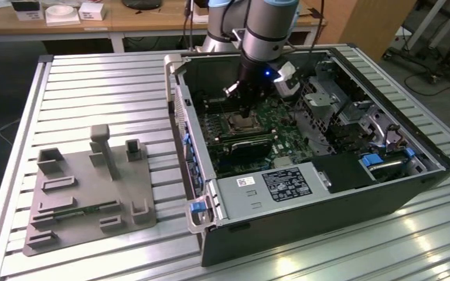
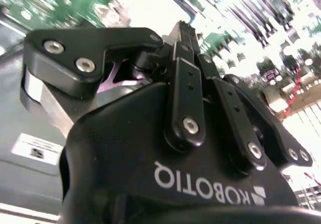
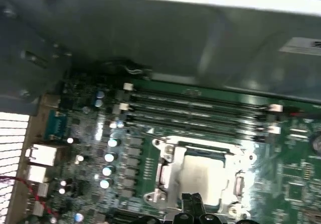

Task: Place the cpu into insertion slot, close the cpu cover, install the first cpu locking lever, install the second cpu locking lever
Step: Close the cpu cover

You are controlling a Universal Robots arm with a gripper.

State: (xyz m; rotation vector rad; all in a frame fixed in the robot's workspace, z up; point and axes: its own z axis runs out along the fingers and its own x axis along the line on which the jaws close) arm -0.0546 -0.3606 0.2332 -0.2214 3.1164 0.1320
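Your cpu [image 3: 203,176], a flat beige metal square, sat in the insertion slot [image 3: 205,147], framed by the thin silver cpu cover [image 3: 169,166] lying flat. Just beside the cpu, the black gripper [image 3: 193,206] had its fingertips pressed together; long dark memory slots [image 3: 200,108] ran near it.

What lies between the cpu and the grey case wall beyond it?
In the first wrist view, long black memory slots lie side by side between the cpu and the case wall.
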